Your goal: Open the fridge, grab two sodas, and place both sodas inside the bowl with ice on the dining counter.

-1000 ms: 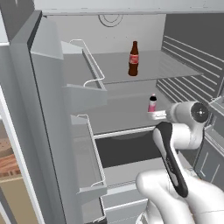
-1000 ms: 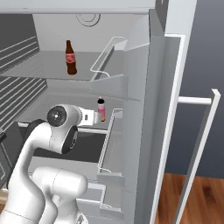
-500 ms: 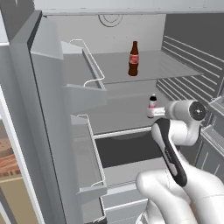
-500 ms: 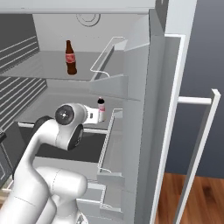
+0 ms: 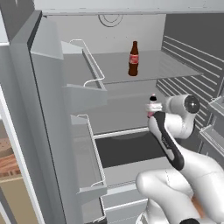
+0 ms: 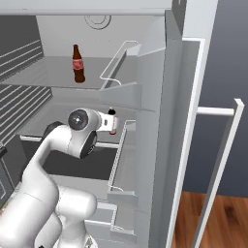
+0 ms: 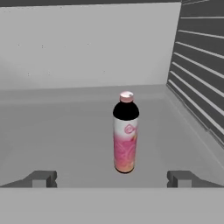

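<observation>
The fridge (image 5: 48,87) stands open with its door swung wide. One soda (image 5: 133,59), a dark cola bottle with a red label, stands upright on the upper shelf and is the soda (image 6: 77,64) seen in the right base view. A second cola bottle, the bowl with ice and the dining counter are out of view. My gripper (image 7: 112,178) is open on the middle shelf. It faces a dark bottle with a pink and white label (image 7: 125,133), which stands a short way ahead, slightly right of centre between the fingertips (image 7: 43,178). That pink bottle (image 5: 152,104) sits just beyond my hand.
Wire-railed door bins (image 5: 89,144) hang on the open left door. The right door's bins (image 6: 121,160) are close beside my arm. A ribbed side wall (image 7: 201,65) bounds the shelf on the right. A dark drawer front (image 5: 127,151) lies below the middle shelf.
My arm has reached a little deeper into the fridge toward the pink-labelled bottle. The bottles have stayed where they were.
</observation>
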